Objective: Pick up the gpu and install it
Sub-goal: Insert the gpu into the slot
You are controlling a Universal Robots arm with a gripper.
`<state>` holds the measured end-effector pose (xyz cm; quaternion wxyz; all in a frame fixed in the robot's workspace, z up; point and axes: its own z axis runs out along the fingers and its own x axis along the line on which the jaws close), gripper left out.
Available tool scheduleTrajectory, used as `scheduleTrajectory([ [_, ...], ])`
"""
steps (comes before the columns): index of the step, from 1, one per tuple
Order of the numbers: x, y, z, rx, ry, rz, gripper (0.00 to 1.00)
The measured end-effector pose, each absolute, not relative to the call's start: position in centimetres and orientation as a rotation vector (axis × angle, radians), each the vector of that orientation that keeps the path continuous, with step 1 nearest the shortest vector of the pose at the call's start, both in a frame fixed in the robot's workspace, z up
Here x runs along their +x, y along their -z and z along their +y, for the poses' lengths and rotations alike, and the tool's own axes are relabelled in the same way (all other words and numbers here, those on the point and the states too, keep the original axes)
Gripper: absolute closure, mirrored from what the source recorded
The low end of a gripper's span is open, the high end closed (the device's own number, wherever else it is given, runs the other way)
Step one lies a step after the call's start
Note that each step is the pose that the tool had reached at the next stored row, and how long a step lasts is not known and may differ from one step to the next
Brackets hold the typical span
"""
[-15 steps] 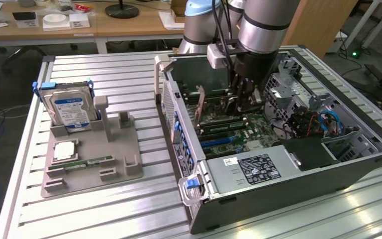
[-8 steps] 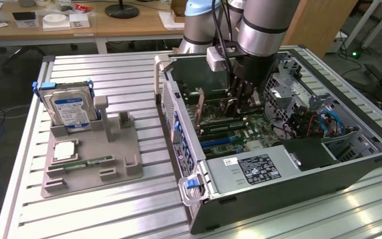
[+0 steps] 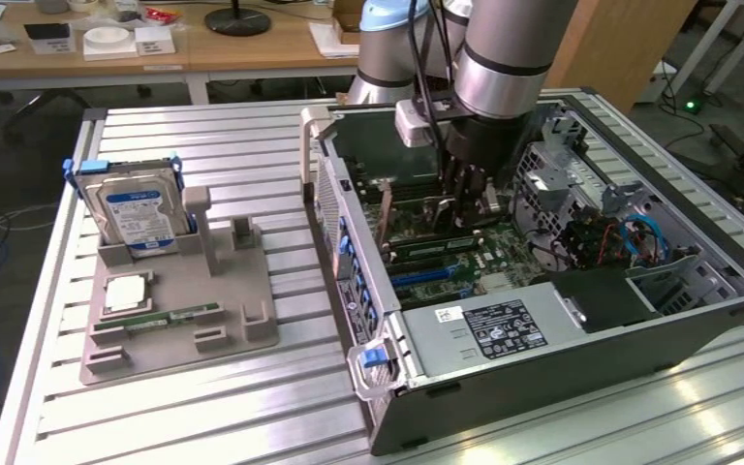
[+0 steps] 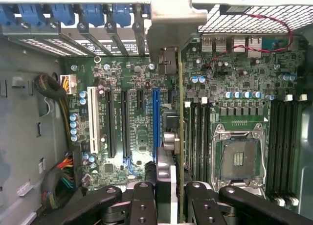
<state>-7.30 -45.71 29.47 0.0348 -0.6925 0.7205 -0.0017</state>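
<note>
Gpu (image 4: 180,137): held edge-on inside the computer case (image 3: 579,339), over the motherboard (image 4: 137,112) on the case floor, its metal bracket (image 4: 171,27) set toward the case's slotted rear wall. Whether it is seated cannot be told.
Gripper (image 4: 178,186): lowered into the case, fingers clamped on the gpu.
Hard drive (image 3: 139,218): stood in a grey holder (image 3: 217,291), outside the case, toward the exterior view's left.
</note>
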Motion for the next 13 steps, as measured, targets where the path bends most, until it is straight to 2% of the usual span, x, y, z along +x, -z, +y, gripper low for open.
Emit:
scheduleTrajectory([
  [13, -7.73, -28.35, -45.71, -2.114, 0.010, 2.233, 0.72],
])
